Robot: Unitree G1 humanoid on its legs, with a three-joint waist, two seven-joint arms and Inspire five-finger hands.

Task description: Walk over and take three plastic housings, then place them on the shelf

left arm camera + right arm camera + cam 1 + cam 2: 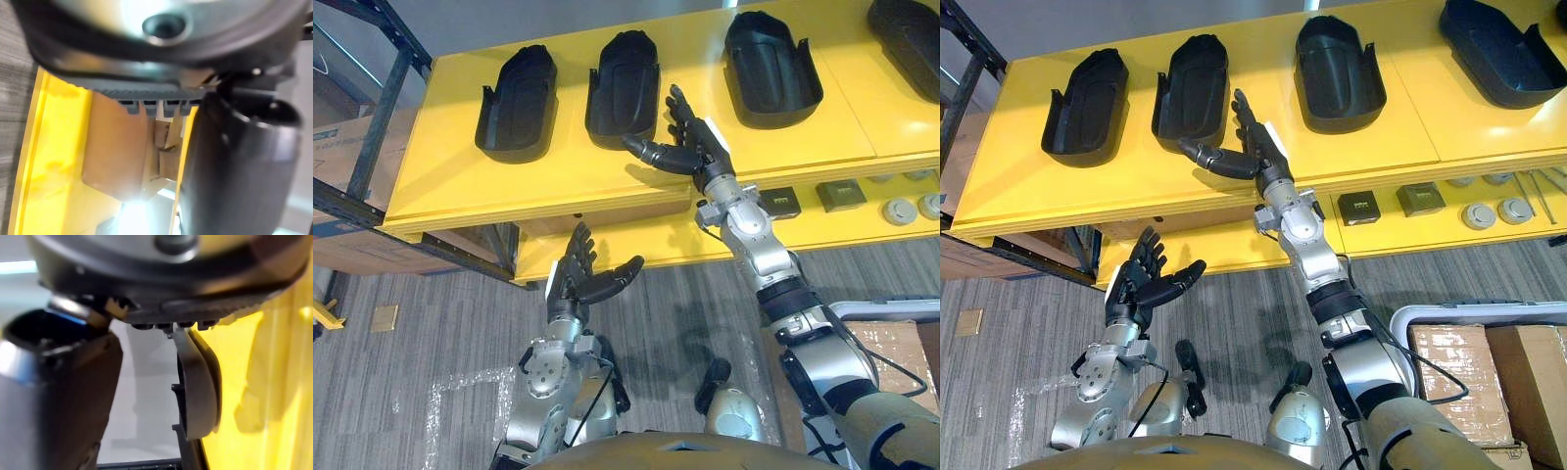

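Right hand spreads its fingers wide and empty, thumb beside the second plastic housing on the yellow shelf. Left hand is open, empty, lower down. The right wrist view shows that housing's rim close by.

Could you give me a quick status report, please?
Both hands open, empty: right hand over yellow shelf, left hand below its edge. On shelf lie black plastic housings, none held. Nothing in the way.

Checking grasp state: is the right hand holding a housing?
No, the right hand is open and empty beside a black plastic housing on the yellow shelf.
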